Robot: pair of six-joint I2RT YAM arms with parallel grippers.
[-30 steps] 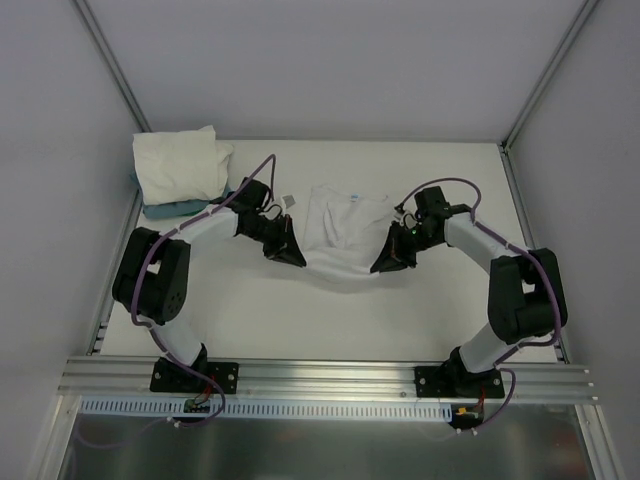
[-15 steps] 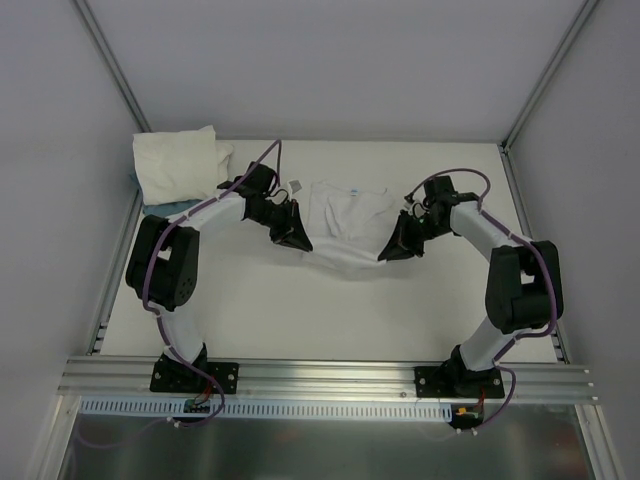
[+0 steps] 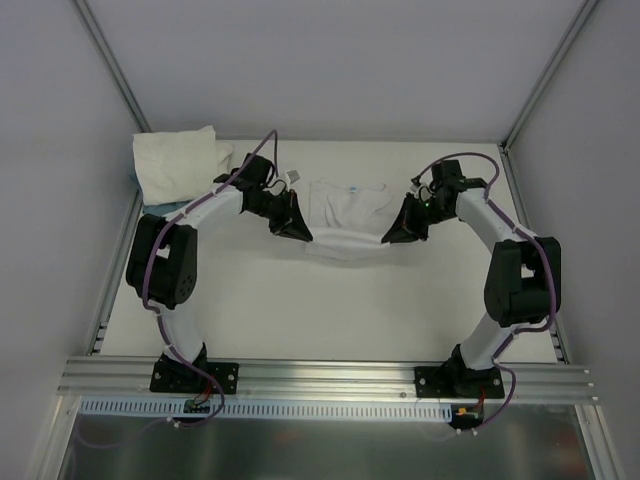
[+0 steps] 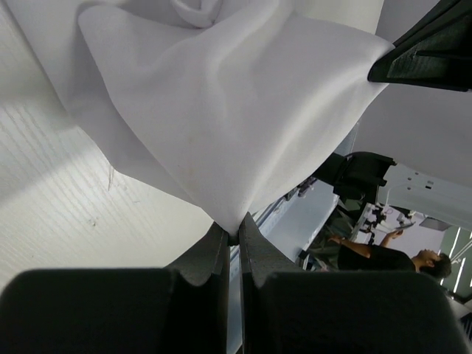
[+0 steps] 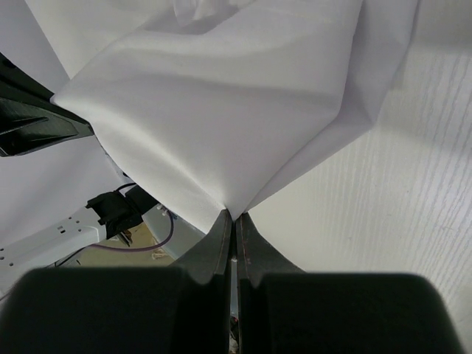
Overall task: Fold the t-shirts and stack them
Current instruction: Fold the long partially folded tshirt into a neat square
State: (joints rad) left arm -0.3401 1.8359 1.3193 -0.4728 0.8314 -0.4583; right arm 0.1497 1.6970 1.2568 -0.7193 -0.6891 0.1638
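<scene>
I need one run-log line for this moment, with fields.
step: fold | left tool: shut on t-shirt | right tool: shut on t-shirt | white stack: far left corner

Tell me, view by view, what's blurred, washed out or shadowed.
Top view: even light, sharp, but the white t-shirt barely stands out from the pale table. Left wrist view: left claw a dark blur up close, t-shirt bright with soft fold shadows. Right wrist view: right claw likewise blurred, table grain crisp.
</scene>
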